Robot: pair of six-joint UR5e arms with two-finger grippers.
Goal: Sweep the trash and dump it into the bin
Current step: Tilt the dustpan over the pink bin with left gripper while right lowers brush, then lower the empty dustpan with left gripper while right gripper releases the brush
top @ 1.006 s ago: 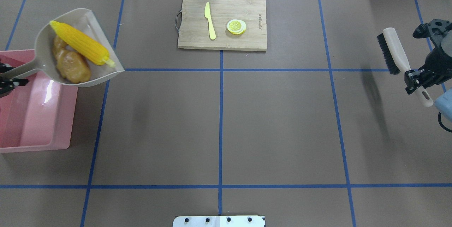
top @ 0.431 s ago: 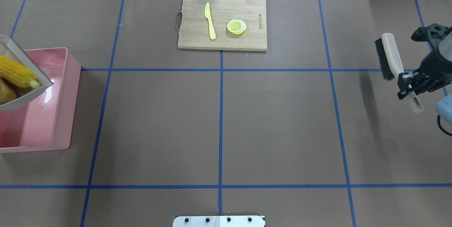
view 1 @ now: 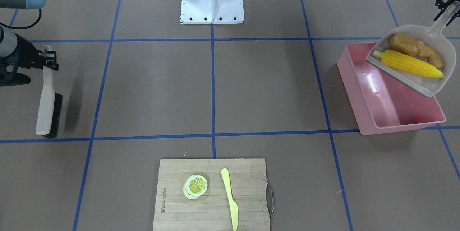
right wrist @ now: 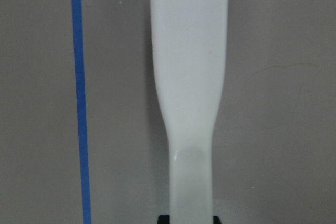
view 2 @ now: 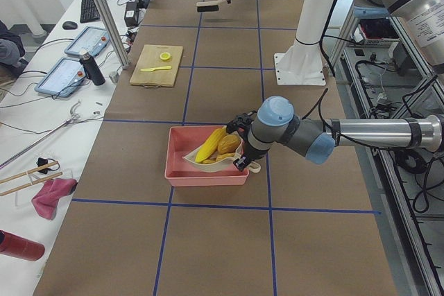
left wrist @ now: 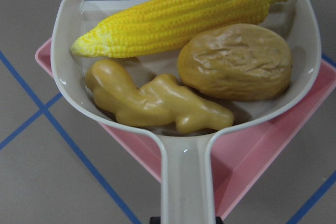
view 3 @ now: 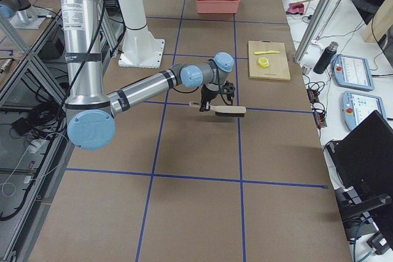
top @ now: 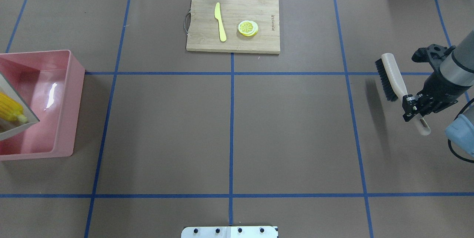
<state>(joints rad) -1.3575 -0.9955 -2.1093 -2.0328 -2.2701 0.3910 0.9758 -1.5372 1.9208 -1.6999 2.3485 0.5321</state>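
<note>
Sweep stage looks done. All three pieces of trash sit in the dustpan [left wrist: 186,177], none loose on the table. The left gripper [view 1: 446,4] is clamped on the end of the pan handle, and the pan runs straight out ahead of its jaws.

In the pan:
- The ginger root [left wrist: 157,103] is closest to the jaws.
- The potato [left wrist: 234,61] is beside it.
- The corn cob [left wrist: 178,17] lies across the far side, toward the open lip.

The pan hangs off the table over the bin [view 1: 391,109], lip end above the pink floor. The bin has nothing in it yet, so the dump isn't done. My read: what's left is tipping the lip down until everything slides out.

The right gripper [top: 413,106] is closed on the brush [top: 392,77] handle. The bristle head sits out ahead of its jaws, clear of the table, parked well apart from the bin.

The cutting board [top: 232,23] with the knife [top: 220,21] and lemon slice [top: 247,28] is far from both jaws. I wouldn't count those as trash.
</note>
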